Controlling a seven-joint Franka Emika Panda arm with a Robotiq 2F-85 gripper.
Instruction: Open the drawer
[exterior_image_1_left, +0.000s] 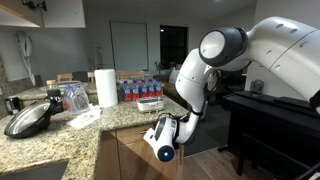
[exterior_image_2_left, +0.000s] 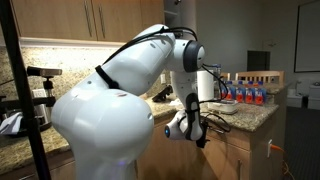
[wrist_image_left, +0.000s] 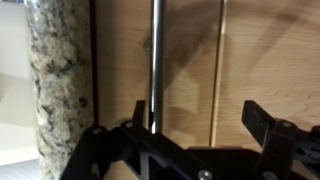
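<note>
Kitchen: the white arm (exterior_image_1_left: 215, 60) folds down past the edge of the granite counter (exterior_image_1_left: 60, 135), its wrist bent so that the gripper (wrist_image_left: 195, 108) faces the light-wood drawer (wrist_image_left: 185, 60) just beneath the countertop. In the wrist view the jaws stand spread wide and grip nothing. The drawer's silver bar handle (wrist_image_left: 155, 50) runs between them, close beside one black finger (wrist_image_left: 138, 112) and well apart from the other. The drawer front appears shut beside the speckled stone edge, and a thin seam divides it from the next wood panel. In both exterior views the gripper hangs low against the cabinet front. Its fingertips are small and dark there, so whether they touch the handle cannot be told. In an exterior view the arm's bulky white shell (exterior_image_2_left: 95, 130) fills the foreground and hides much of the cabinetry, but the drawer front shows beside the wrist. The wrist view cuts off both ends of the handle.
</note>
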